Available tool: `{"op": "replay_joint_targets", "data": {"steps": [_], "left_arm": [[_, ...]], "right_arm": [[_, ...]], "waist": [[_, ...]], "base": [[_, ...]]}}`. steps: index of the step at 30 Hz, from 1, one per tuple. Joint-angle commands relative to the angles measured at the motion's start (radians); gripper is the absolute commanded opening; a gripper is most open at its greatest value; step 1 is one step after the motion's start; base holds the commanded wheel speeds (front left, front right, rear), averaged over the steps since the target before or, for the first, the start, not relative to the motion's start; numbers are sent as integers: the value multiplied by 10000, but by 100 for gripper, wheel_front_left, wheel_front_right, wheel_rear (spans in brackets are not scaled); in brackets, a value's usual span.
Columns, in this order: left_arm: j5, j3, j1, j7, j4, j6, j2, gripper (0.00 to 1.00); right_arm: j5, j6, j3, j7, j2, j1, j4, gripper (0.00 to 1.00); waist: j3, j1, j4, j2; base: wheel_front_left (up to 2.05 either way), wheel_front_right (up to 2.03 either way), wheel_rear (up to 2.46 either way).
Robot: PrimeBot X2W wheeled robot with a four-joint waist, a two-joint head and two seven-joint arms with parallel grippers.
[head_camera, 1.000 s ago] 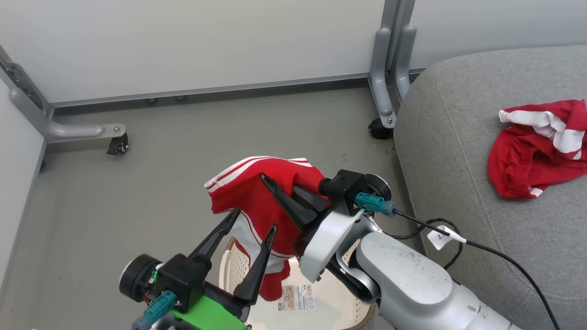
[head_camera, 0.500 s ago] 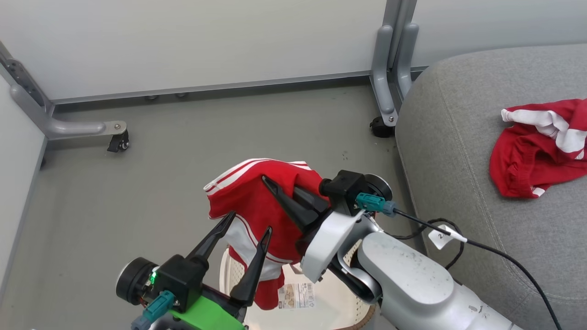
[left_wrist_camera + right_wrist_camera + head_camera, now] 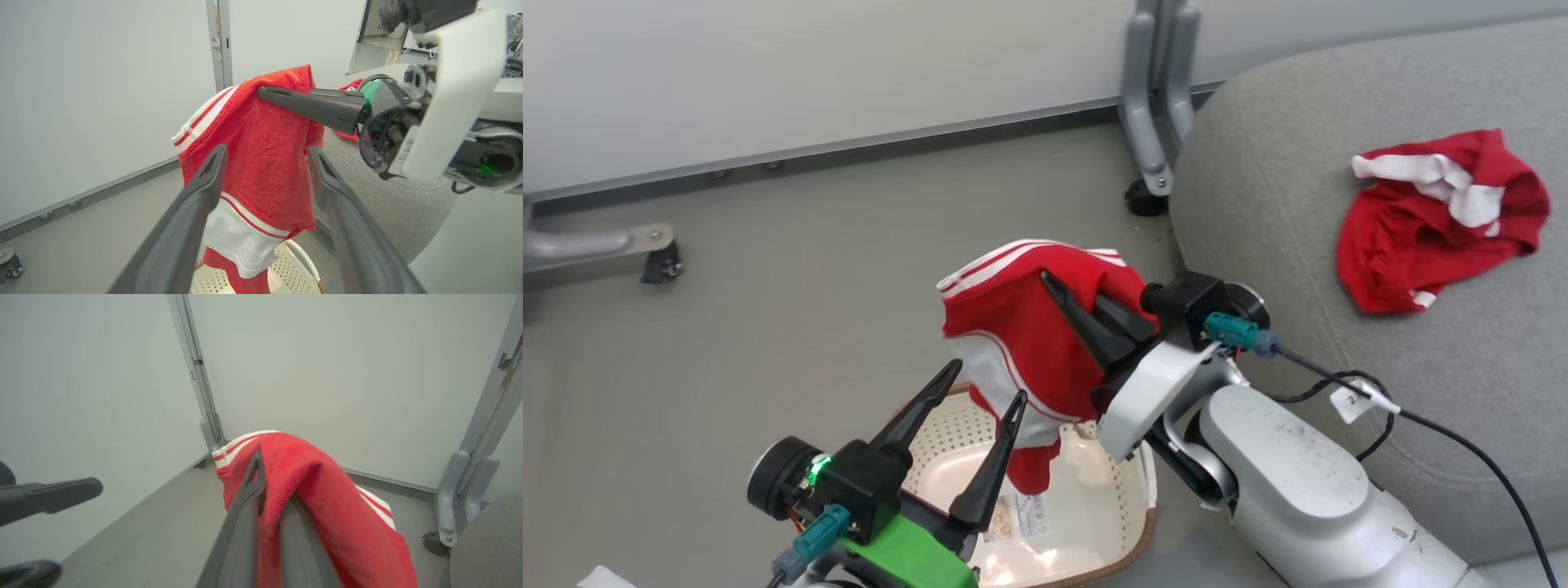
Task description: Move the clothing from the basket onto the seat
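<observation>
The left hand point(image 3: 987, 381) hovers over the basket point(image 3: 947, 445), its fingers spread apart and holding nothing. The basket stands on the floor point(image 3: 768, 286), just beside the front corner of the seat point(image 3: 1298, 392). A red garment point(image 3: 1005, 327) with white stripes hangs above the basket, its lower end dangling over the basket's inside. The right hand point(image 3: 1052, 284) grips the garment's upper fold, its fingers pressed together on the cloth and pointing leftward. Farther right, a second garment point(image 3: 1421, 229), red with white panels, lies crumpled on the seat, well apart from both hands.
</observation>
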Motion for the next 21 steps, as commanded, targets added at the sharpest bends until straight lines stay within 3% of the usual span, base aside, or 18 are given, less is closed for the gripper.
{"op": "replay_joint_targets", "data": {"steps": [1,3,4,9,21], "left_arm": [[15,-62,-234,16,50,-73,-12,100],[51,-128,-349,30,83,-131,-44,100],[128,-238,-486,124,148,-221,-10,100],[239,-388,-686,304,99,-322,38,100],[475,-596,-1062,796,-372,-444,309,100]], "right_arm": [[-109,1,-151,-37,-83,131,-78,0],[-196,1,-309,-49,-115,206,-142,0],[-301,1,-569,-77,-177,286,-260,0],[-515,1,-1234,-101,-321,642,-559,0],[-1331,1,-3213,-2,-467,1263,-1491,0]], "waist": [[323,0,-819,-1],[418,0,-1224,-1],[566,0,-1822,-1],[847,0,-2735,-1],[1589,0,-3968,-1]], "base": [[0,0,0],[0,0,0],[0,0,0],[0,0,0],[0,0,0]]}}
